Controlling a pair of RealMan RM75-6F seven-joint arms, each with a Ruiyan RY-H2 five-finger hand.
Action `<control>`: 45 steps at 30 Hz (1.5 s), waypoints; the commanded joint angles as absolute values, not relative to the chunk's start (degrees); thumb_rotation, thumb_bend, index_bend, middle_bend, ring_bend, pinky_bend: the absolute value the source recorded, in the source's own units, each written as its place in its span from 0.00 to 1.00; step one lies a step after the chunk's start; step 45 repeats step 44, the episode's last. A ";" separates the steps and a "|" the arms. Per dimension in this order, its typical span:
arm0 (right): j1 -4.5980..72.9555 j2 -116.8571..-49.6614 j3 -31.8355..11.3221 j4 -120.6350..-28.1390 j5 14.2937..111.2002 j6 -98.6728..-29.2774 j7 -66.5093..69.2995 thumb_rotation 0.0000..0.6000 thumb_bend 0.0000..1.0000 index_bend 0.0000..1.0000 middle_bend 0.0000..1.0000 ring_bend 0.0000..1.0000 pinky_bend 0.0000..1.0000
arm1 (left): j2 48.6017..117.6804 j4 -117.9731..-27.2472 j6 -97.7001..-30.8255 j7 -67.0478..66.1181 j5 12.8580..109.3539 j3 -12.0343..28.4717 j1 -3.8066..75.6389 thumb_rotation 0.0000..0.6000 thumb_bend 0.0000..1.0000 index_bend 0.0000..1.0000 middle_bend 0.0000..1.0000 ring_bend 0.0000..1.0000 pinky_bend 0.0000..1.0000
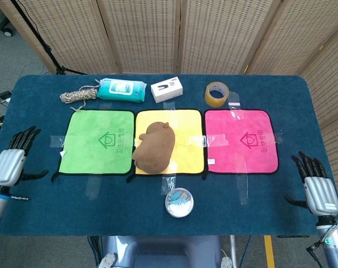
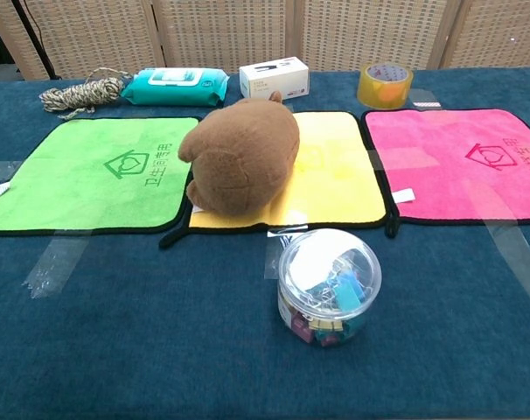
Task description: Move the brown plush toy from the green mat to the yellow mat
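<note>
The brown plush toy [image 1: 154, 149] [image 2: 241, 155] lies on the left part of the yellow mat [image 1: 187, 129] [image 2: 341, 164], its lower end reaching the mat's front edge. The green mat [image 1: 96, 142] [image 2: 92, 173] to its left has nothing on it. My left hand [image 1: 11, 160] hovers at the table's left edge with its fingers spread, holding nothing. Near the front right corner of the table my right hand [image 1: 315, 185] is open too. Neither hand shows in the chest view.
A pink mat [image 1: 241, 140] lies right of the yellow one. Along the back are a rope coil [image 1: 78, 95], a teal wipes pack [image 1: 121, 89], a white box [image 1: 167, 89] and a tape roll [image 1: 216, 93]. A clear tub of clips [image 1: 179, 202] [image 2: 328, 284] stands in front of the yellow mat.
</note>
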State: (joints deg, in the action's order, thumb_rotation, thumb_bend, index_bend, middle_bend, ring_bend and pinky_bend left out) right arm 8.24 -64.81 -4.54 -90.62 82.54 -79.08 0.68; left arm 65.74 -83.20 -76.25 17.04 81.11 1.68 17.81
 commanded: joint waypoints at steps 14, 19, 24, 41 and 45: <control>7.64 -63.87 -4.10 -92.06 85.76 -81.73 2.43 1.00 0.00 0.00 0.00 0.00 0.00 | 62.90 -85.08 -83.54 15.86 85.69 -1.89 10.12 1.00 0.00 0.00 0.00 0.00 0.00; 7.59 -63.48 -4.33 -92.59 86.11 -82.36 2.82 1.00 0.00 0.00 0.00 0.00 0.00 | 62.30 -85.46 -83.28 16.04 85.69 -1.61 9.68 1.00 0.00 0.00 0.00 0.00 0.00; 7.35 -63.20 -4.03 -92.92 86.64 -82.71 3.31 1.00 0.00 0.00 0.00 0.00 0.00 | 62.07 -85.94 -83.79 16.22 86.72 -1.50 9.23 1.00 0.00 0.00 0.00 0.00 0.00; 7.03 -63.04 -3.71 -93.16 86.92 -83.00 3.10 1.00 0.00 0.00 0.00 0.00 0.00 | 61.60 -86.59 -82.64 16.42 87.33 -0.64 9.08 1.00 0.00 0.00 0.00 0.00 0.00; 6.97 -63.00 -3.63 -93.15 87.01 -83.01 3.36 1.00 0.00 0.00 0.00 0.00 0.00 | 61.59 -86.78 -82.42 16.15 87.45 -0.66 9.01 1.00 0.00 0.00 0.00 0.00 0.00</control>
